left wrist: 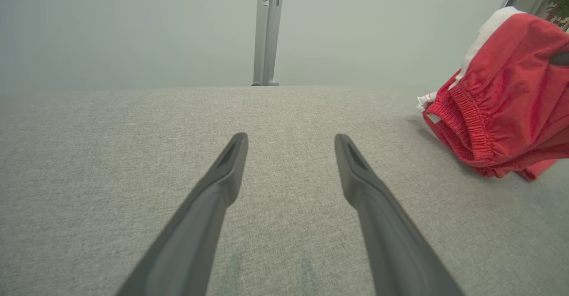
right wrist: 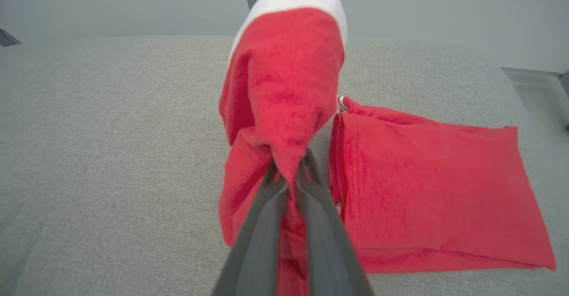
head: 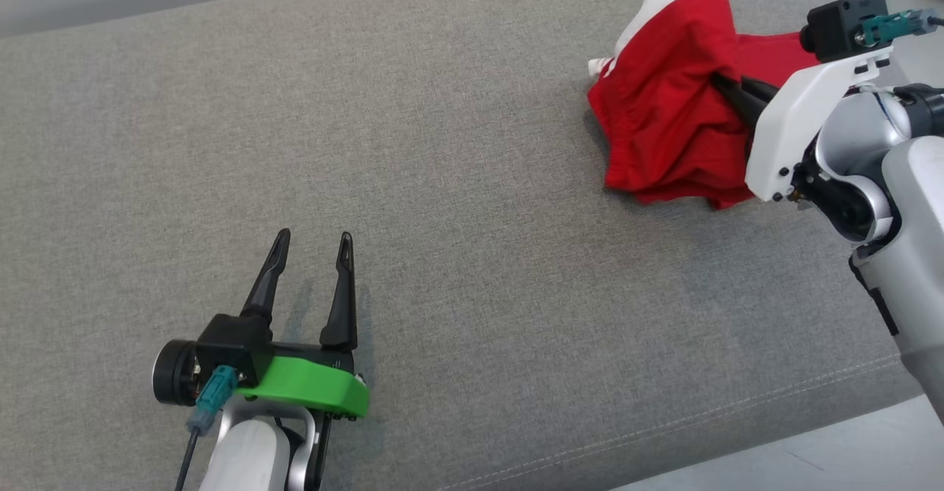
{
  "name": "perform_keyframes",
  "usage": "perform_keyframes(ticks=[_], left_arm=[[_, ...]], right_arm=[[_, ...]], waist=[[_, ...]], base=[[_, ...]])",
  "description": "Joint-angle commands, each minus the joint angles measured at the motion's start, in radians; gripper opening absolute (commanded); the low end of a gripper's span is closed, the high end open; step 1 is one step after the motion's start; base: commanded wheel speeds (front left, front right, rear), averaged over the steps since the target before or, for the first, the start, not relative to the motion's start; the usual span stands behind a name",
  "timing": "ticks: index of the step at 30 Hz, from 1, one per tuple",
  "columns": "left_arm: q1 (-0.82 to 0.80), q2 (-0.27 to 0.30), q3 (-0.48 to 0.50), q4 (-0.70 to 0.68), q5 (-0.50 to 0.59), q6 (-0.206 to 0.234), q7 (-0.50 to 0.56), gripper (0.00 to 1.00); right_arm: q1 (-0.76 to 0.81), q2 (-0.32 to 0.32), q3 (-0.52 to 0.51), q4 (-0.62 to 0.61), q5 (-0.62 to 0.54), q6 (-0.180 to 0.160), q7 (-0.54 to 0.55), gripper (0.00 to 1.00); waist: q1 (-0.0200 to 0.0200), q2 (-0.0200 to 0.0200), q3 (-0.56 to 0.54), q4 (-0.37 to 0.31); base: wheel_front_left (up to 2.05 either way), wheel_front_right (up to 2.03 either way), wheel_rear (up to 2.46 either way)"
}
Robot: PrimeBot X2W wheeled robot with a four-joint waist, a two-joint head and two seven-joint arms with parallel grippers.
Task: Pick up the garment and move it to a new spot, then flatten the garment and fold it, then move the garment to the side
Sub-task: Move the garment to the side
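Toward the front left corner of the grey surface [head: 472,181]: left gripper [head: 314,235], fingers spread wide with nothing between them, poised low over bare fabric, probably in reserve for the flattening. Toward the far right corner: red garment [head: 664,122] with a white band, one bunched part lifted into a peak, another red garment lying folded and flat on the surface beside it. At the right edge: right gripper [right wrist: 290,167], fingers pressed together and pinching a fold of the garment, seemingly to carry it to a new spot.
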Motion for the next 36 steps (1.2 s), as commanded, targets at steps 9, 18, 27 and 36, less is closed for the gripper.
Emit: perform_keyframes(ticks=[9,18,27,36], left_arm=[[0.023,0.001,-0.007,-0.008,-0.007,0.007,0.0,1.0],[0.008,0.001,-0.009,-0.008,0.01,-0.001,0.0,1.0],[-0.034,0.012,-0.018,-0.005,0.036,-0.01,0.0,1.0],[-0.06,0.022,-0.026,-0.01,0.049,-0.016,0.0,1.0]], right_arm=[[-0.041,-0.064,-0.029,-0.029,-0.031,0.0,0.082,0.0],[-0.057,-0.115,-0.064,0.048,-0.056,0.0,0.109,0.0],[-0.11,-0.202,-0.056,0.229,-0.135,0.0,0.034,0.0],[-0.176,-0.247,-0.051,0.383,-0.248,-0.001,-0.083,0.0]], waist=[[0.0,0.0,-0.028,0.017],[0.0,0.0,0.009,0.039],[0.0,0.0,0.086,0.094],[0.0,0.0,0.153,0.142]], base=[[0.0,0.0,0.0],[0.0,0.0,0.0],[0.0,0.0,0.0],[0.0,0.0,0.0]])
